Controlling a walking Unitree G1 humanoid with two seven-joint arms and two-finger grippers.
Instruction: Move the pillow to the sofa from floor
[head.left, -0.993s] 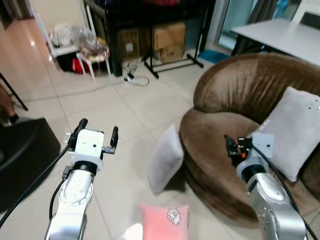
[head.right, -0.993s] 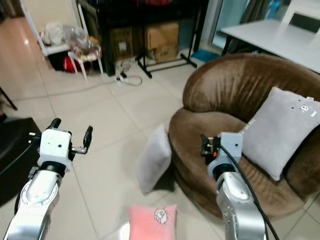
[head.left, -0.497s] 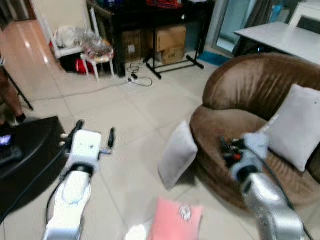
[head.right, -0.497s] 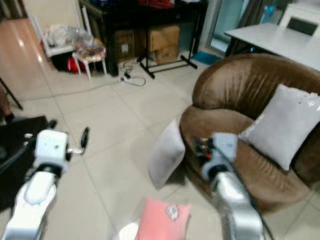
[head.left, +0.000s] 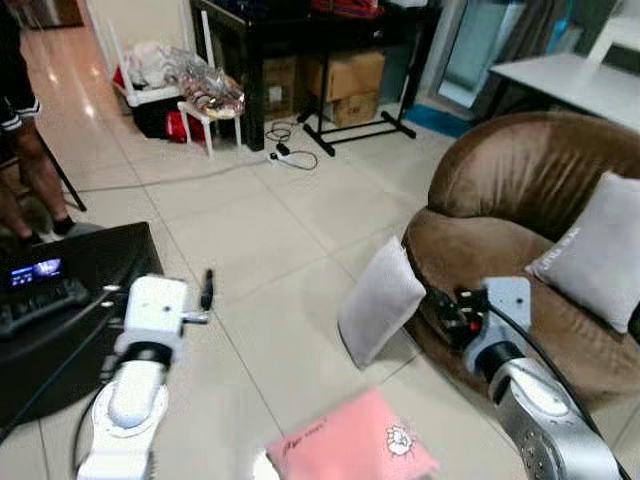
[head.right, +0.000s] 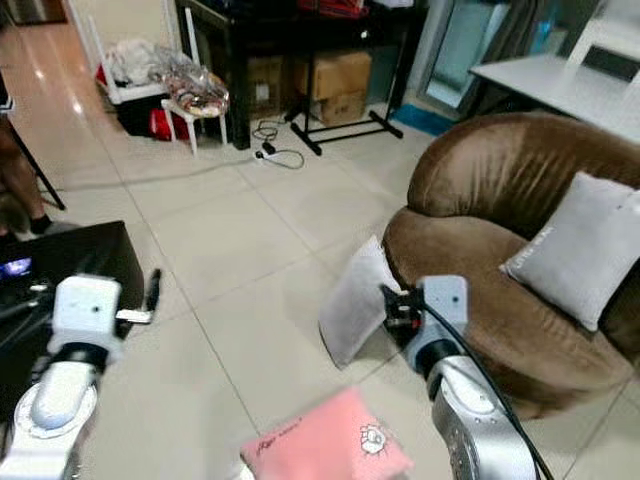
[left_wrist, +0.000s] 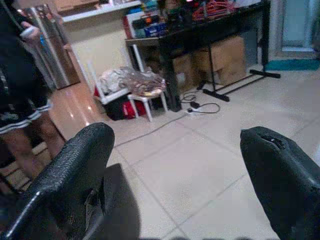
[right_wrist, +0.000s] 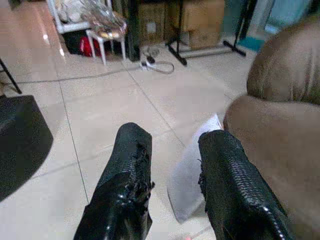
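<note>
At lower centre, your pink pillow (head.left: 352, 446) bears unreadable print. A grey pillow (head.left: 380, 301) leans on the sofa (head.left: 500, 200). Left gripper (left_wrist: 180, 165) and right gripper (right_wrist: 172, 180): fingers spread, empty.

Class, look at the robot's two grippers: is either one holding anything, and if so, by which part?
Nothing is held. The left gripper is open over bare floor tiles; the right gripper is open too, above the grey square pillow leaning against the brown velvet sofa.

Cardboard boxes (head.left: 340, 75) sit under a black table (head.left: 300, 20); person (head.left: 25, 150) nearby.
</note>
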